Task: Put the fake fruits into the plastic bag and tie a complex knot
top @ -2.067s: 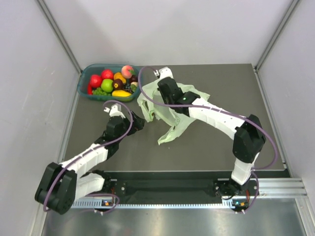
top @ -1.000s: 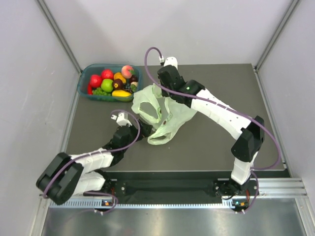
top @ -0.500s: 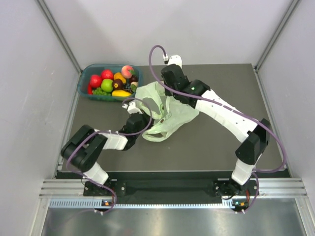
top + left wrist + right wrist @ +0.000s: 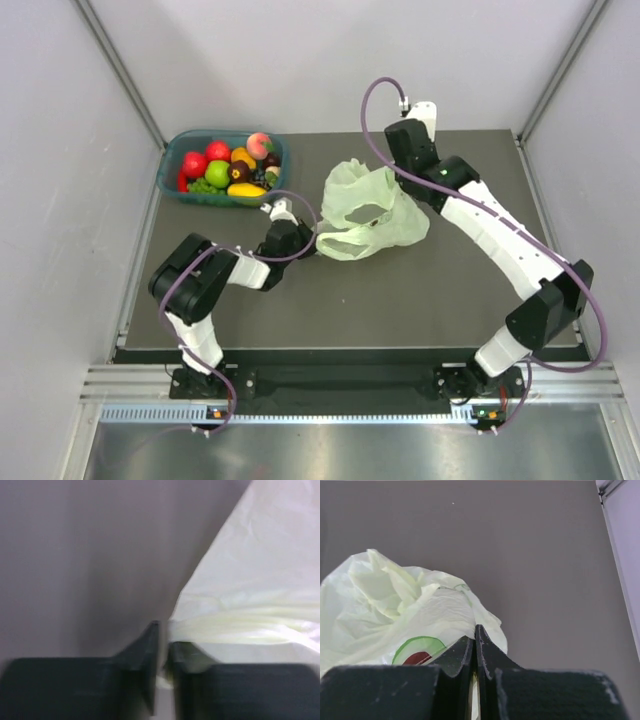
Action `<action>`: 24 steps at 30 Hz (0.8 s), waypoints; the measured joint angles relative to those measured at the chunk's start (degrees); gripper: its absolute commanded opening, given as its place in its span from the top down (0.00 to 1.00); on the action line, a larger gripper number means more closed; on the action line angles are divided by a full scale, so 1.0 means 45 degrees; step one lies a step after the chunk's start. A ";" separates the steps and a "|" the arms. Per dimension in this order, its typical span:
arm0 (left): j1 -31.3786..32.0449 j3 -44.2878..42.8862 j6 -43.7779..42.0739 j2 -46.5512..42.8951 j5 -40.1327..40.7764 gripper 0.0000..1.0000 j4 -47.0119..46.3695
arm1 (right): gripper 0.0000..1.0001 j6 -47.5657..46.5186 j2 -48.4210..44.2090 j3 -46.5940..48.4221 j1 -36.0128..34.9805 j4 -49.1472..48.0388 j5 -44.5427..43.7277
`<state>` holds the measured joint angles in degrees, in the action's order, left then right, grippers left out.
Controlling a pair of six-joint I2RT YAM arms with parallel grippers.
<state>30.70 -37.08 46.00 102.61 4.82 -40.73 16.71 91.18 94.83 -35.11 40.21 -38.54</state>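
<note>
Tension matters: left gripper [image 4: 164,642] and right gripper [image 4: 474,641], each pinching film of the plastic bag [image 4: 402,226], should pull apart gently, so its mouth opens without tearing.

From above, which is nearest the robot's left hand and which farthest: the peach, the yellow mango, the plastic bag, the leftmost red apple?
1. The plastic bag: the left hand pinches its near-left edge.
2. The yellow mango: front of the tub.
3. The peach: tub's back right.
4. The leftmost red apple: tub's left end.
</note>
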 measured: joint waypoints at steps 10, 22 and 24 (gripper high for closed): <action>0.0083 -0.0602 -0.1035 -0.1073 -0.1243 0.26 0.1355 | 1.00 -0.0442 -0.0189 -0.0073 -0.0005 -0.0044 0.0121; 0.0884 -0.0282 -0.2987 -0.6149 -0.1637 0.24 0.3138 | 1.00 -0.0583 0.1083 -0.0068 -0.0029 -0.0078 0.0597; 0.1015 -0.0374 -0.3507 -0.6207 -0.1894 0.24 0.3453 | 1.00 -0.0583 0.1141 -0.0068 -0.0049 -0.0078 0.0641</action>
<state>35.27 -38.76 30.22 74.67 -3.70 -25.19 14.09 96.31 94.52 -35.33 39.86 -35.66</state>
